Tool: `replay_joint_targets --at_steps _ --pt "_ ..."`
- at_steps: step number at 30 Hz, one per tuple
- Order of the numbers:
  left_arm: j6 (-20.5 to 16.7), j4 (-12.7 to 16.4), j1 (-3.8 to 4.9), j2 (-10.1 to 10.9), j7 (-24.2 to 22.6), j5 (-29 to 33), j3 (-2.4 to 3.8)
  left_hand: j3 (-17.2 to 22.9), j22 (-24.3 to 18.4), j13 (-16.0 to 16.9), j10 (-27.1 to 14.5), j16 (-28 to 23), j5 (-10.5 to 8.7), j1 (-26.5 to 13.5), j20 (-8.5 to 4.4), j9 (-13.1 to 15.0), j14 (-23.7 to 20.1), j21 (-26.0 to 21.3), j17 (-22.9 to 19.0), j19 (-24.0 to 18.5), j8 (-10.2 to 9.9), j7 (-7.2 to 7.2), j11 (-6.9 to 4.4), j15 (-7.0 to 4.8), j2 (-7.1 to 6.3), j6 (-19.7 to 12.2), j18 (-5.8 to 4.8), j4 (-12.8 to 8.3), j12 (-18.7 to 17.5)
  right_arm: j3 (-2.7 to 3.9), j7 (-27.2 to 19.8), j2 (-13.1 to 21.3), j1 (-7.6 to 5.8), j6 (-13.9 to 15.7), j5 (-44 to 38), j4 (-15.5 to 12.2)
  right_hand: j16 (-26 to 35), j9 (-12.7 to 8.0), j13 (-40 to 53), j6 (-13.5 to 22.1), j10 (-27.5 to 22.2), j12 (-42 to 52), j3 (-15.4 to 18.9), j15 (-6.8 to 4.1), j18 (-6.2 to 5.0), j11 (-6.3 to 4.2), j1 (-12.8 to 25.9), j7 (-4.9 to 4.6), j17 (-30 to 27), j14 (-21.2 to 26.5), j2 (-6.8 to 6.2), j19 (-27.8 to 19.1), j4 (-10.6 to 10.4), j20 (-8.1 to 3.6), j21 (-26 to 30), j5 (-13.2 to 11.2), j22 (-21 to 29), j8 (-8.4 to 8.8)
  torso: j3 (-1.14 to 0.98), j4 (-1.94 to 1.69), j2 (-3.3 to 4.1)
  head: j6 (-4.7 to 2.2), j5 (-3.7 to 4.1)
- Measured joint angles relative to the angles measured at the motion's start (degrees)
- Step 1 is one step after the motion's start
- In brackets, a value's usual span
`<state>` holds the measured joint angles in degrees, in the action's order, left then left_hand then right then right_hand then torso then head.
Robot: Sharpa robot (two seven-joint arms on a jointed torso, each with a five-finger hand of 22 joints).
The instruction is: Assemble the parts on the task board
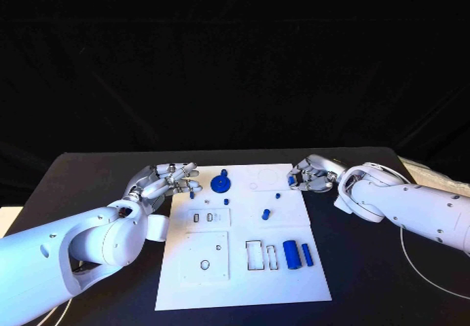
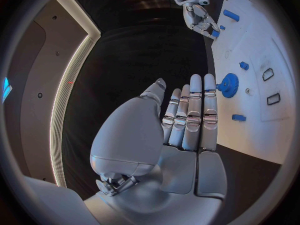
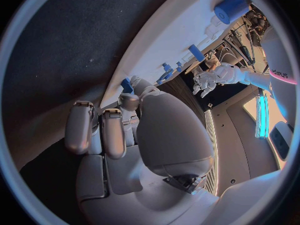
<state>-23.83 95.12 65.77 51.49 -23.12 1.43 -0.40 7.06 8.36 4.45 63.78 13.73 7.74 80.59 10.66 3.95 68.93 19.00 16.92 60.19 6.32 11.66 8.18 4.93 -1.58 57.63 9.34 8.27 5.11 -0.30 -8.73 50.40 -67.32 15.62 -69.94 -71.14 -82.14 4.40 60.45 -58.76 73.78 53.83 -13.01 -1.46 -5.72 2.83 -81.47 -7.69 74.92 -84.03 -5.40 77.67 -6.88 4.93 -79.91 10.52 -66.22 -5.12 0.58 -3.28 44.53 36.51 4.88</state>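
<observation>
Head view gives me the black table (image 1: 98,176) as the biggest surface, with the white task board (image 1: 245,285) lying lengthwise down its middle. I will place everything against that board. Bare black tabletop runs along both of its long edges and past its near end, the wider strip on the robot's right.

My left arm (image 1: 68,251) comes in along the board's left long edge, and the left hand (image 1: 166,180) sits at the board's far left corner, fingers apart and extended, holding nothing; the left wrist view shows the fingers (image 2: 194,110) straight and side by side over dark table just beside the board's edge. My right arm (image 1: 411,210) reaches in from the other side, and the right hand (image 1: 312,175) is at the board's far right corner with its fingers curled in. I cannot tell whether they close on a part, though the right wrist view shows a small blue piece (image 3: 128,85) right at the fingertips.

On the board, the blue gear (image 1: 221,183) stands near the far left corner, close to the left hand. The blue cylinder (image 1: 291,253) and a thinner blue bar (image 1: 308,255) lie side by side near the right edge at the near half. A small blue peg (image 1: 265,214) stands mid-board.
</observation>
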Motion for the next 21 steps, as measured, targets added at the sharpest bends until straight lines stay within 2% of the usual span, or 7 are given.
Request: replay_joint_targets --at_steps 6,13,21 --pt "0.01 0.0 0.0 0.02 0.01 0.0 0.0 0.0 0.0 0.0 0.0 0.0 0.0 0.0 0.0 0.0 0.0 0.0 0.0 0.0 0.0 0.0 0.0 0.0 0.0 0.0 0.0 0.0 0.0 0.0 0.04 -0.12 0.01 -0.1 -0.05 0.3 0.0 0.26 0.39 -1.78 0.43 0.3 -0.98 -0.03 0.0 -0.39 0.05 0.47 0.0 0.03 0.59 0.21 0.36 -0.21 0.0 -0.01 -0.18 -0.62 0.0 0.0 -0.01 0.07 -0.04" --pt "0.03 0.0 0.0 0.03 0.02 0.0 0.0 0.0 0.0 0.0 0.0 0.0 0.0 0.0 0.0 0.0 0.0 0.0 -0.01 0.0 0.0 0.0 0.0 0.0 0.0 0.0 0.0 0.0 0.0 0.03 0.26 -0.41 0.0 0.3 -0.05 0.47 -0.23 0.4 0.93 -3.72 1.06 0.97 -2.2 -0.55 0.0 -0.85 0.11 1.16 -0.01 0.1 1.3 0.2 0.96 -0.63 0.0 -0.34 -0.44 -1.34 -0.01 0.01 -0.02 0.19 0.0" --pt "0.06 -0.03 0.0 0.01 0.02 0.0 0.0 0.0 0.0 0.0 0.0 0.0 0.0 0.0 0.0 0.0 0.0 0.0 -0.01 0.0 0.0 0.0 0.0 0.0 0.0 0.0 0.0 0.0 0.0 0.05 1.17 -0.43 0.01 3.07 0.83 -0.81 -0.45 0.47 1.38 -4.41 1.54 1.35 -3.3 -1.03 0.0 -1.33 0.18 1.48 -0.01 0.21 2.26 0.61 1.43 -1.04 -0.22 -1.34 -0.74 -1.78 0.0 0.01 -0.05 0.34 0.09"
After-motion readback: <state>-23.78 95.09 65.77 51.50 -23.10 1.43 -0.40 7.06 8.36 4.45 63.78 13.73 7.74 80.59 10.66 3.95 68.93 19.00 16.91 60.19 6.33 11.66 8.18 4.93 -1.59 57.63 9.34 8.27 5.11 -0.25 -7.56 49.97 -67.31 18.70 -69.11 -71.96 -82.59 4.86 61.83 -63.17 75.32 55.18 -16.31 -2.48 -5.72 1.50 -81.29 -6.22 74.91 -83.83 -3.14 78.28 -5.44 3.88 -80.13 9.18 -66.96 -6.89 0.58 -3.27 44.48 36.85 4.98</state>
